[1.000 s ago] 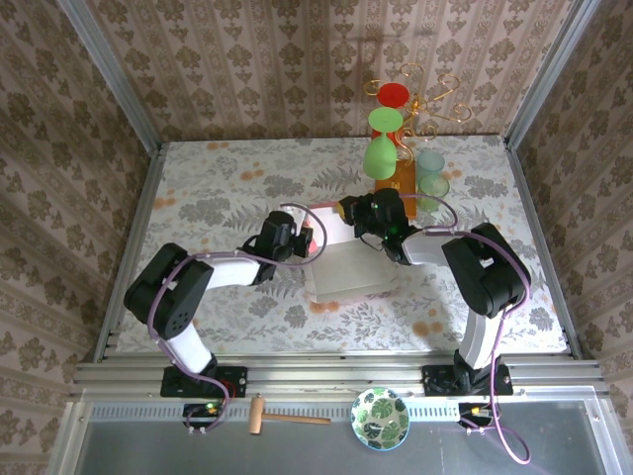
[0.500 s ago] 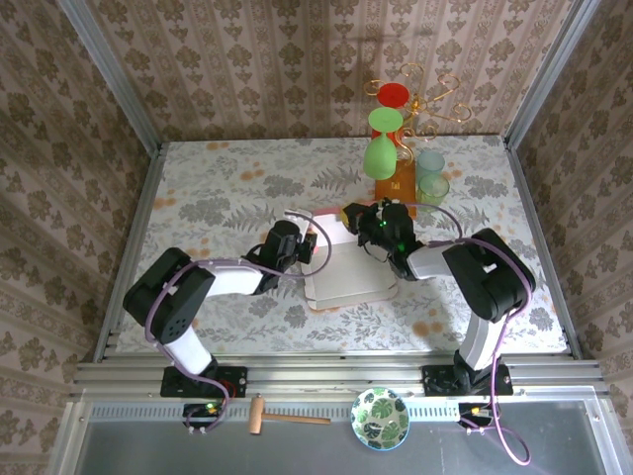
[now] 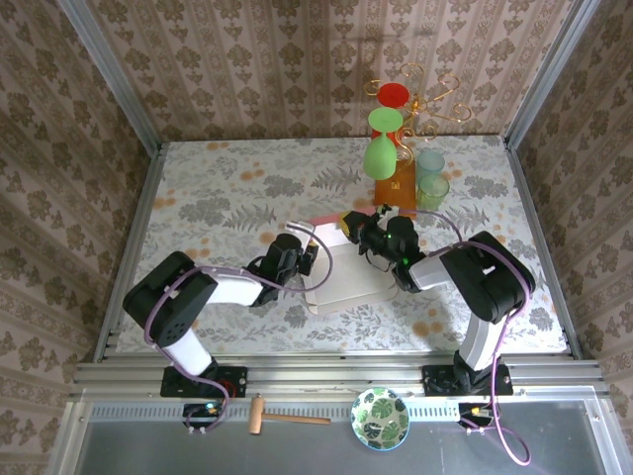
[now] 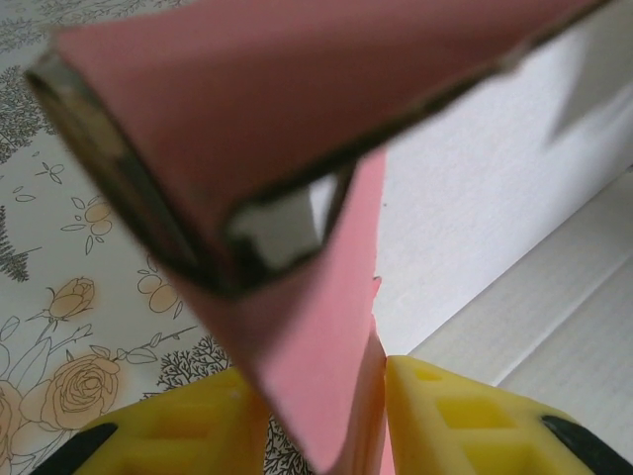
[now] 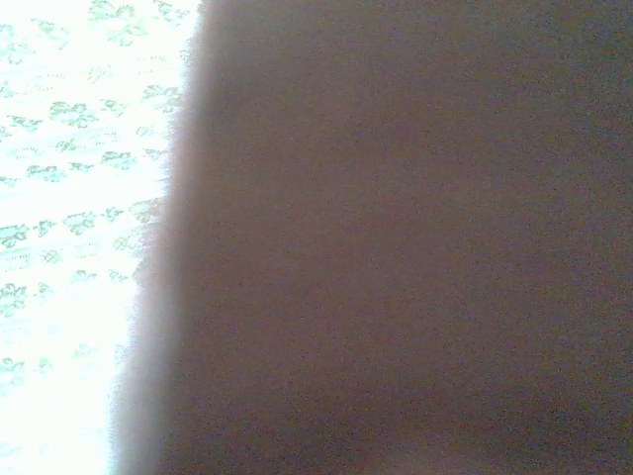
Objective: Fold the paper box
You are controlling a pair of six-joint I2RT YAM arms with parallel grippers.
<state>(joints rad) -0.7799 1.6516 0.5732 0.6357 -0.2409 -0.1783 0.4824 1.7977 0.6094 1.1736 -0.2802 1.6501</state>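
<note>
Top external view: the paper box [image 3: 348,279] is seen lying on the patterned table [image 3: 213,193] between the two arms, pale inner side up. The left gripper [image 3: 305,252] is placed at its left edge; in the left wrist view its yellow fingers [image 4: 465,416] are parted partway, with a raised pink flap [image 4: 326,327] standing between them. The right gripper [image 3: 358,231] is closed near the middle of the far edge; whether anything is held cannot be told

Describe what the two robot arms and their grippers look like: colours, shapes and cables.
Left arm and right arm both alternate bulky black joint housings with white tubular links, and a purple cable loops along each. The left gripper has bright yellow fingers with square recesses and black patches.
</note>
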